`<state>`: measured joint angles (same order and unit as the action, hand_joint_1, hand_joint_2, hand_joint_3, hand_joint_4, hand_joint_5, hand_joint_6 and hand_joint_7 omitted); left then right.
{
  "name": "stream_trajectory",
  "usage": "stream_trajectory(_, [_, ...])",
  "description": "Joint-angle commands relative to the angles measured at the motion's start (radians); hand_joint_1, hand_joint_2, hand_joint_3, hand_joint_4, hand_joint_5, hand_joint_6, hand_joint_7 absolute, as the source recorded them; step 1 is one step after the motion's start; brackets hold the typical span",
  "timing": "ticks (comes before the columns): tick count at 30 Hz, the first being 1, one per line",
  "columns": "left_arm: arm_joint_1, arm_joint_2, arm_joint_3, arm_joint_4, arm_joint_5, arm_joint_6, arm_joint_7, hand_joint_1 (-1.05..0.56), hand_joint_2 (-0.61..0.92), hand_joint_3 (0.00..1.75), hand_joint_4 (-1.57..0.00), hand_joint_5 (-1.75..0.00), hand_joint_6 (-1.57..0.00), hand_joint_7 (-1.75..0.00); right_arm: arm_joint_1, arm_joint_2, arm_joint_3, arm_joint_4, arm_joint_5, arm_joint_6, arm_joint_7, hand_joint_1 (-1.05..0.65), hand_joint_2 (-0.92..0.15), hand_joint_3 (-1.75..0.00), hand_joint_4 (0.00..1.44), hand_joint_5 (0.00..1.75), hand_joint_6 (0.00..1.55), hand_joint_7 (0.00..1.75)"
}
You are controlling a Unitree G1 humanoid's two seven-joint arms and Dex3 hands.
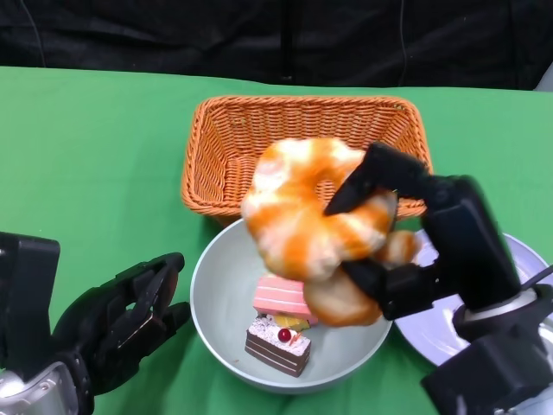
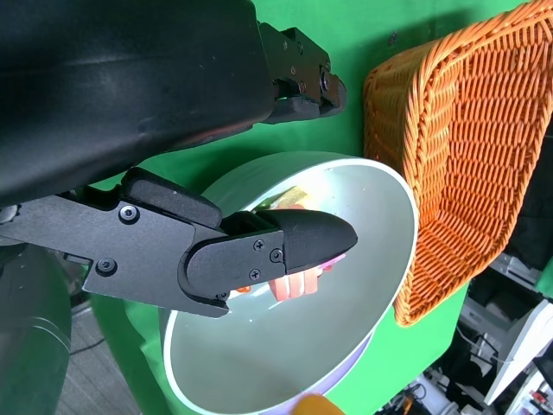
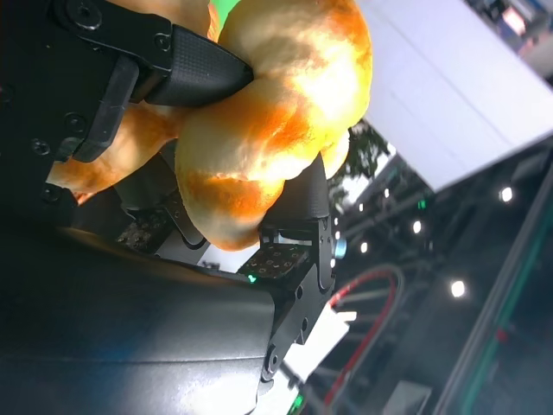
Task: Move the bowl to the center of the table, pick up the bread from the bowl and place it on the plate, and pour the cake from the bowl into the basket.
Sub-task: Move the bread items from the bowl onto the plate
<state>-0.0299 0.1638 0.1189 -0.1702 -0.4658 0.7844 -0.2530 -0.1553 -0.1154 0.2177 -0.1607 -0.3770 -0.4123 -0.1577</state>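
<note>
Head view. Right hand (image 1: 393,233) raised over the bowl (image 1: 216,294), fingers clamped around the bread (image 1: 302,216), a big orange-and-white twisted loaf held clear of the bowl's floor. One finger over the top of the loaf, others under it. Bowl pale grey-green, sitting on the green table (image 1: 86,156) just in front of the orange wicker basket (image 1: 302,130), near rim of the basket touching or almost touching the bowl's far rim. Inside the bowl: a pink layered cake slice (image 1: 281,296) and a dark chocolate cake slice (image 1: 276,346) with a red cherry on top, side by side on the bottom. Pale purple plate (image 1: 432,328) to the right of the bowl, partly hidden by the right forearm. Left hand (image 1: 130,320) low at the bowl's left side, fingers spread, holding nothing, fingertips near the bowl's rim; contact not clear.

Right wrist view. Bread (image 3: 268,130) filling the upper middle, glossy golden crust, pressed between black fingers (image 3: 190,69) above and below. Background blurred, room lights and a white panel.

Left wrist view. Left hand's fingers (image 2: 285,246) just outside the bowl's (image 2: 380,259) rim, nothing between them. Pink cake (image 2: 294,284) partly hidden behind a fingertip. Basket (image 2: 458,147) just beyond the bowl, on the green cloth.
</note>
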Motion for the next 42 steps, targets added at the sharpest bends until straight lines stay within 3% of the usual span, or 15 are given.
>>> stream_trajectory(1, [-0.003,0.017,0.008,0.007,0.004,-0.009,-0.01,-0.72,0.92,0.61,0.0,-0.3,-0.16,-0.01,-0.007,0.009,-0.046,-0.016,0.043,-0.033,-0.007,-0.15,-0.16,-1.75,1.03,1.75,0.87,1.57])
stream_trajectory(10, [-0.002,0.013,0.007,-0.004,0.003,-0.003,-0.003,-0.73,0.92,0.6,0.0,-0.32,-0.17,-0.01,-0.008,-0.045,-0.185,0.017,0.01,-0.055,-0.03,-0.16,-0.17,-1.75,1.06,1.75,0.87,1.62])
stream_trajectory(19, [-0.001,0.018,0.008,-0.002,0.001,-0.009,-0.015,-0.72,0.92,0.61,0.0,-0.29,-0.16,0.0,0.06,-0.109,-0.289,-0.035,-0.021,0.028,0.01,-0.14,-0.15,-1.75,1.06,1.75,0.81,1.68])
stream_trajectory(25, [0.001,0.012,0.017,-0.009,-0.007,-0.003,-0.011,-0.72,0.92,0.61,0.0,-0.3,-0.16,0.0,0.134,-0.132,-0.302,-0.091,-0.079,0.158,0.059,-0.12,-0.14,-1.72,1.01,1.75,0.78,1.68])
stream_trajectory(29, [0.001,0.015,0.015,-0.01,-0.005,-0.005,-0.015,-0.72,0.92,0.62,0.0,-0.31,-0.16,0.0,0.156,-0.151,-0.29,-0.055,-0.104,0.186,0.072,-0.11,-0.19,-1.66,0.99,1.75,0.73,1.74])
stream_trajectory(38, [0.014,0.018,0.014,-0.017,-0.008,-0.01,-0.023,-0.72,0.92,0.62,0.0,-0.28,-0.15,0.0,0.154,-0.188,-0.244,0.047,-0.197,0.297,0.096,-0.13,-0.2,-1.63,0.98,1.75,0.74,1.75])
stream_trajectory(41, [0.02,0.015,0.017,-0.026,-0.012,-0.007,-0.018,-0.72,0.92,0.61,0.0,-0.29,-0.16,-0.01,0.144,-0.213,-0.223,0.106,-0.201,0.28,0.101,-0.12,-0.24,-1.54,0.95,1.75,0.81,1.53])
stream_trajectory(42, [0.023,0.014,0.017,-0.03,-0.013,-0.005,-0.017,-0.72,0.92,0.6,0.0,-0.31,-0.15,0.0,0.14,-0.217,-0.218,0.122,-0.195,0.276,0.102,-0.12,-0.27,-1.48,0.92,1.73,0.86,1.32])
